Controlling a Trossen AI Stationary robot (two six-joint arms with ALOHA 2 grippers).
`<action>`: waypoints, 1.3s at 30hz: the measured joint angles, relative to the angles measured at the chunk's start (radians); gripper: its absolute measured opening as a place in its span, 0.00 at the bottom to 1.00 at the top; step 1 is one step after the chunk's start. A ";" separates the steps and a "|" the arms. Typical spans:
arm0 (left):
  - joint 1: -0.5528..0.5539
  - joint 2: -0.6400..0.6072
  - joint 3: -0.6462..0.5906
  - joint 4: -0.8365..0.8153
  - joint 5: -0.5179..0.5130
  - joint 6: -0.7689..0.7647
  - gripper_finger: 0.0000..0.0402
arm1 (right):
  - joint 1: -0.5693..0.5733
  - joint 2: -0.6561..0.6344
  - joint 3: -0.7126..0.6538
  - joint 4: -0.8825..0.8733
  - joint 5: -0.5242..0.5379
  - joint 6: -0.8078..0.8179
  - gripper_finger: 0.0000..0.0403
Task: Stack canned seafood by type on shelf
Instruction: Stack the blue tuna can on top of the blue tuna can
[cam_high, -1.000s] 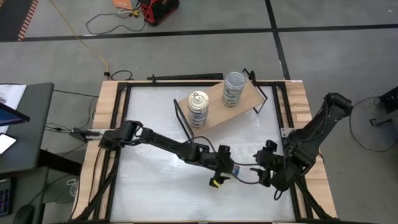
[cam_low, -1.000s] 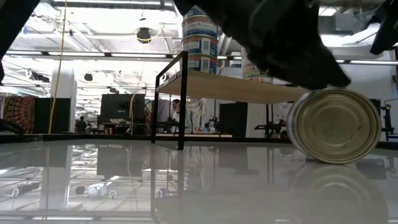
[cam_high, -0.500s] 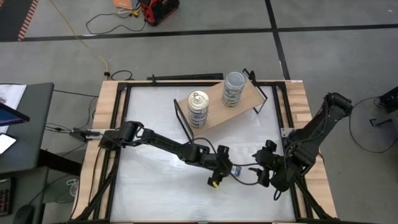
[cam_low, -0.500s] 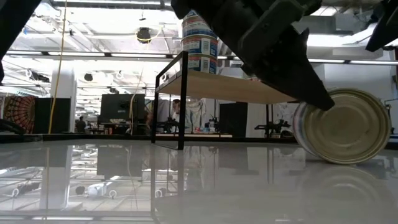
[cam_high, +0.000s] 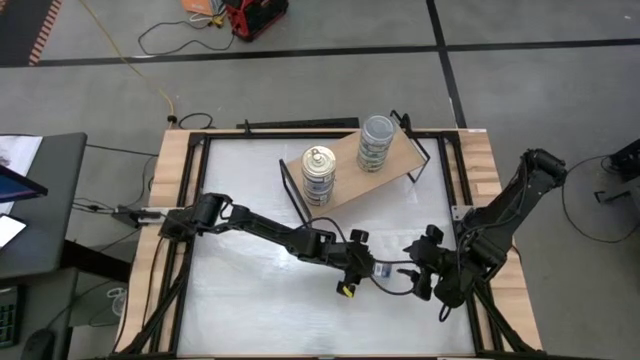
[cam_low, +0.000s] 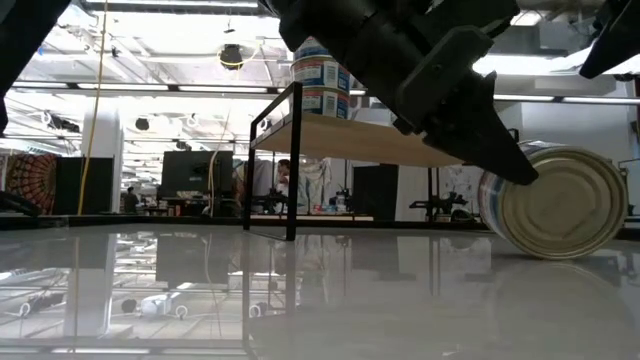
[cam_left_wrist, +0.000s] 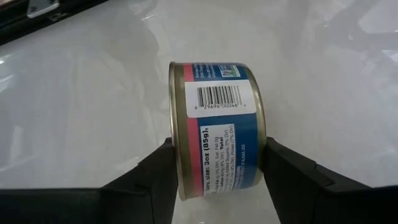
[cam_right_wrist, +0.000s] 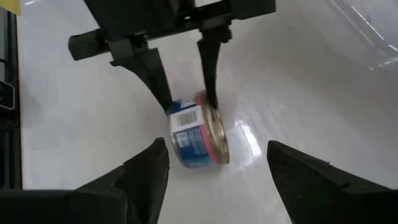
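Fingers of the left gripper sit against the two flat ends of a tin lying on its side on the white tabletop; in the left wrist view each dark finger touches an end of the tin, with the barcode and blue-and-pink label facing up between them. In the high view this gripper is in the lower middle of the frame, at the end of the left arm reaching in from the left edge of the table. In the low view the tin rests on its curved side at the right of the frame, its pale gold end facing the camera, with the dark gripper coming down onto it from the upper middle.

Right gripper is just to the right of the left one in the high view, low on the table's right side. Its fingers stand well apart with nothing between them, and its wrist view looks past them at the tin and the left gripper's fingers on it.

Shelf, a tan board on a thin black frame, stands in the upper middle of the high view at a slant. Two stacks of tins stand on it: a gold-topped stack toward its left end and a grey-topped stack toward its right end. Both stacks are well apart from the grippers.
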 joint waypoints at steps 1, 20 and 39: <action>0.002 0.000 0.000 0.000 -0.003 0.000 0.49 | 0.000 0.000 0.000 0.004 0.000 0.000 0.73; 0.018 -0.077 -0.002 -0.039 -0.057 0.074 0.48 | 0.072 -0.053 0.000 0.005 0.156 0.028 0.73; 0.014 -0.123 -0.001 -0.051 -0.052 0.108 0.48 | 0.169 -0.217 0.000 0.185 0.440 -0.064 0.73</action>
